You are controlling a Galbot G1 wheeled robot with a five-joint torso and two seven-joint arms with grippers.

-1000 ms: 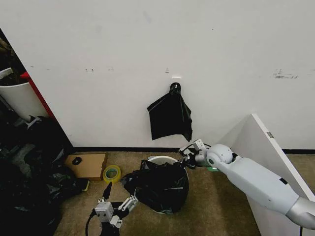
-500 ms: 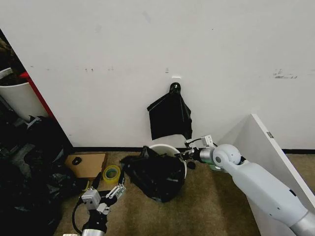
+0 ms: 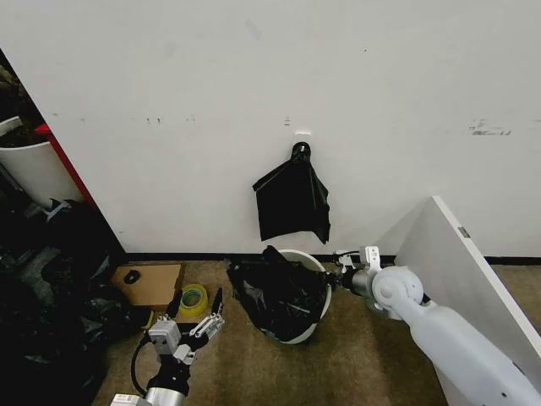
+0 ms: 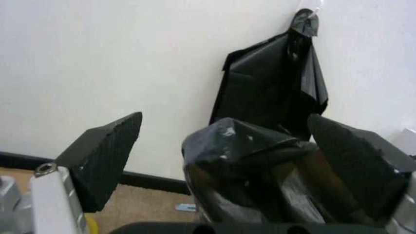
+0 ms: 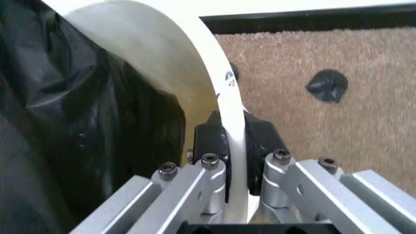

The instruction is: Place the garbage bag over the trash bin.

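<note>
One round cream-white plastic trash bin (image 3: 314, 272) stands on the floor, with one crinkled glossy black garbage bag (image 3: 279, 296) draped on it. One flat black bunch of plastic (image 3: 292, 203) hangs on the wall, one yellow-green roll of tape (image 3: 193, 299) lies by one flat brown cardboard piece (image 3: 156, 283), and one leaning white board (image 3: 461, 279) stands alongside. Two robot grippers count: the left gripper (image 3: 196, 320) and the right gripper (image 3: 336, 277).

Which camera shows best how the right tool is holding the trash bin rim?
The right wrist view: the right tool is shut on the trash bin rim, one pad each side. The head view shows that tool small at the bin's edge. The left wrist view shows mostly the wall.
</note>
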